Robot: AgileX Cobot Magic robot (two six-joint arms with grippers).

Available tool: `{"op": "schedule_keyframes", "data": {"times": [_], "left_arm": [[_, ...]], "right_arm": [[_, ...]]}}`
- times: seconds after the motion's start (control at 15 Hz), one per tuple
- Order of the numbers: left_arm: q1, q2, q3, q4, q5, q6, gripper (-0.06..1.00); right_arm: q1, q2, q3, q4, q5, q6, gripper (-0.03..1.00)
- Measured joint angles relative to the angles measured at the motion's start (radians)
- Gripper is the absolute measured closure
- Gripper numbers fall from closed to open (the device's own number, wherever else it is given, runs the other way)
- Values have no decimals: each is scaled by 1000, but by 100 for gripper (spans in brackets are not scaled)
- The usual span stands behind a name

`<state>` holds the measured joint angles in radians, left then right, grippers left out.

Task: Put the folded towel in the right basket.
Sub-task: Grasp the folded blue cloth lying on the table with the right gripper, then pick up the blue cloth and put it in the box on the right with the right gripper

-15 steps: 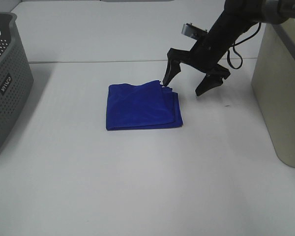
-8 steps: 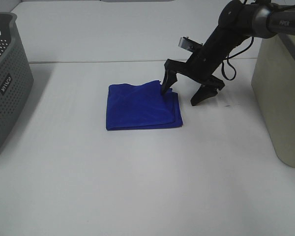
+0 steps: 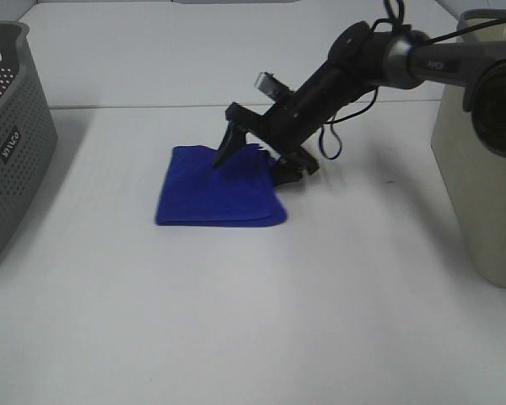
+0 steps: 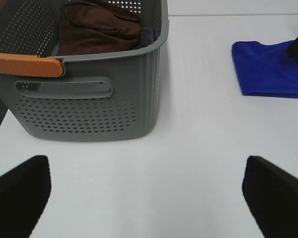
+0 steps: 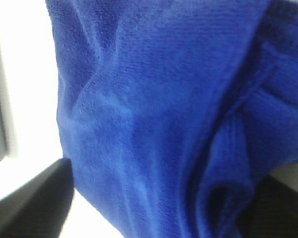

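The folded blue towel (image 3: 215,190) lies flat on the white table, left of centre. My right gripper (image 3: 253,167) is open and low over the towel's far right corner. One finger (image 3: 223,152) presses on the cloth and the other sits at its right edge. In the right wrist view the towel (image 5: 154,99) fills the space between the spread fingers (image 5: 35,198). The right basket (image 3: 481,169) is beige and stands at the right edge. My left gripper (image 4: 144,166) is open and empty above bare table, near the grey basket.
A grey perforated basket (image 3: 8,143) stands at the left edge; in the left wrist view this basket (image 4: 89,99) holds a brown towel (image 4: 97,27). A cable loops off the right arm (image 3: 354,76).
My right gripper has moved left and down onto the towel's far right corner. The towel has slid a little to the left.
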<state>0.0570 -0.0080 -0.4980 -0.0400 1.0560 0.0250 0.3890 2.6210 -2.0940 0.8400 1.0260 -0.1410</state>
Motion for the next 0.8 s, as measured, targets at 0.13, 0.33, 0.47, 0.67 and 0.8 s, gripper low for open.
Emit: {"op": "schedule_keyframes", "data": {"times": [0.13, 0.33, 0.47, 0.67, 0.8], "left_arm": [[0, 0, 0, 0, 0, 0, -3], [0, 0, 0, 0, 0, 0, -3], [0, 0, 0, 0, 0, 0, -3], [0, 0, 0, 0, 0, 0, -3], [0, 0, 0, 0, 0, 0, -3]], "right_arm": [[54, 23, 1, 40, -58, -6, 56], [58, 31, 9, 55, -75, -8, 87], [56, 21, 11, 48, -71, -13, 87], [4, -72, 29, -16, -39, -39, 87], [-67, -209, 29, -16, -40, -49, 87]]}}
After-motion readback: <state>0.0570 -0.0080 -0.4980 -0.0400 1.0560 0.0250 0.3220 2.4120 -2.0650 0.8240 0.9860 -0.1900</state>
